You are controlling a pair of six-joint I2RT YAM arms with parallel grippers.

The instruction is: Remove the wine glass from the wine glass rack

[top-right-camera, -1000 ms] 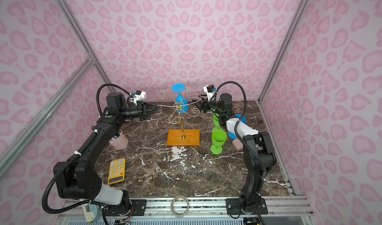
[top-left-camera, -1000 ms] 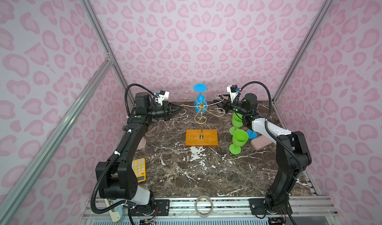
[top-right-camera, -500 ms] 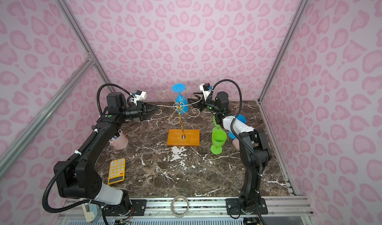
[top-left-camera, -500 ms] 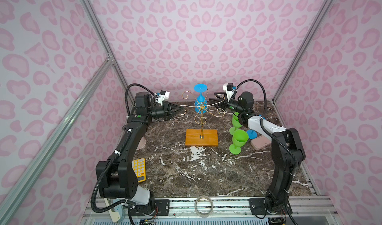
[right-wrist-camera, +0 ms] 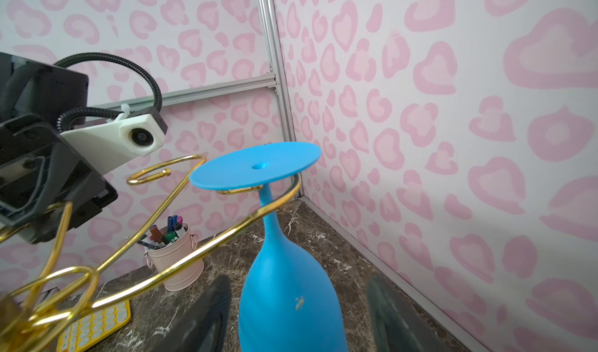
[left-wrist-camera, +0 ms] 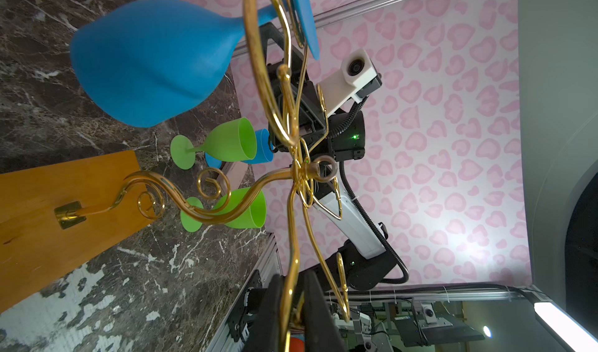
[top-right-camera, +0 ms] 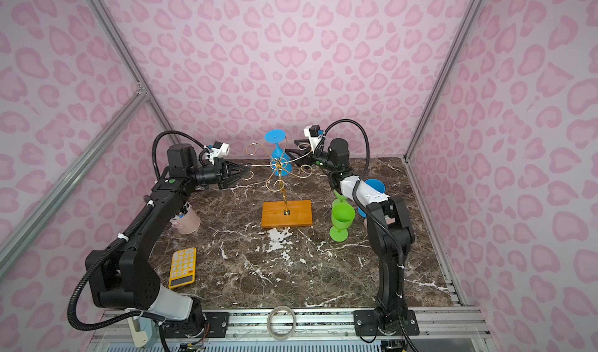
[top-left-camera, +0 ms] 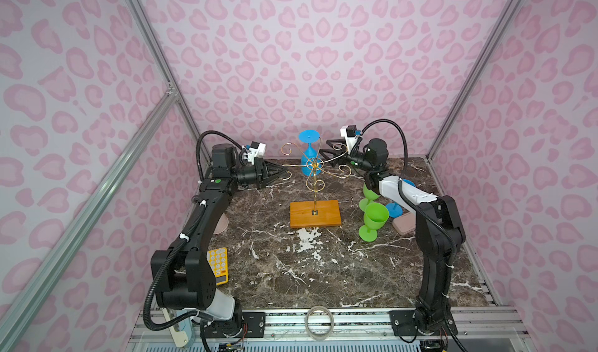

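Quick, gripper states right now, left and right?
Left gripper: shut on a wire arm of the wine glass rack.
Right gripper: open, just short of the blue wine glass, not gripping it.

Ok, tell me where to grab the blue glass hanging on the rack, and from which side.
Grip the bowl of the blue glass, level, from the right arm's side, where the open right pincer faces it. It hangs upside down, foot resting on the rack wire, so only the bowl hangs free.

Robot lab cell: aluminium frame [top-left-camera: 152, 48], patterned walls [top-left-camera: 323, 59].
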